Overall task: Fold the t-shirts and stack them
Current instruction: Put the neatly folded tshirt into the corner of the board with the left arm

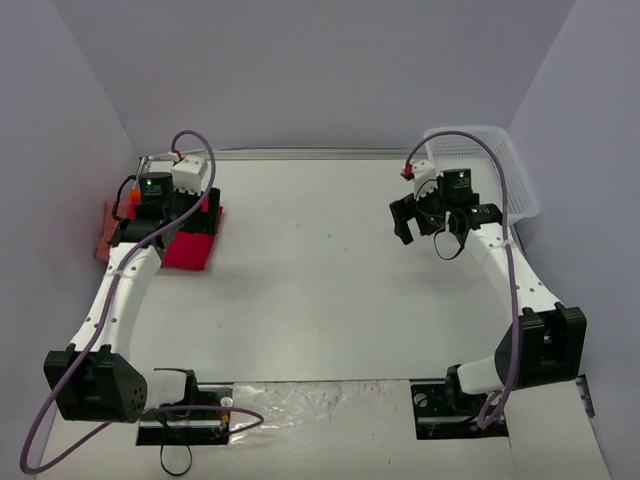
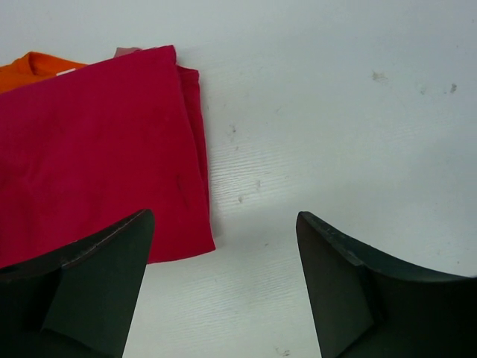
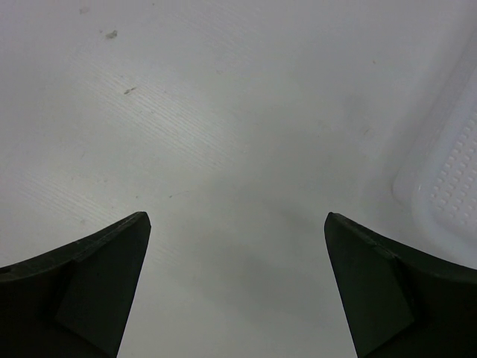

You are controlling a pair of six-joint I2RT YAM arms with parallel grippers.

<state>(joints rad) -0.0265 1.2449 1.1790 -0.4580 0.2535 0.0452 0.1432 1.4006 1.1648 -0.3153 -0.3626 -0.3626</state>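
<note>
Top external view takes in the whole white table (image 1: pixel 320 290), with the white mesh basket (image 1: pixel 505 175) at its far right corner and no cloth lying on the open surface between. At the far left edge the t-shirts sit as one pile. The red t-shirt (image 1: pixel 190 250) lies folded flat on top, and the salmon pink t-shirt (image 1: pixel 103 240) shows beneath it on the outer side. Judging by that, folding and stacking look essentially done, with no shirt visibly left to handle, though the basket's inside is hard to read from here. The left gripper (image 2: pixel 223 287) hangs just above the pile's inner edge, jaws spread wide and holding nothing. The right gripper (image 3: pixel 237 287) hovers over bare table beside the basket, equally wide and empty. The left wrist view more clearly reveals the orange t-shirt (image 2: pixel 36 67), a collar edge peeking from under the red. Only the right wrist view shows the basket's perforated wall close up.
</note>
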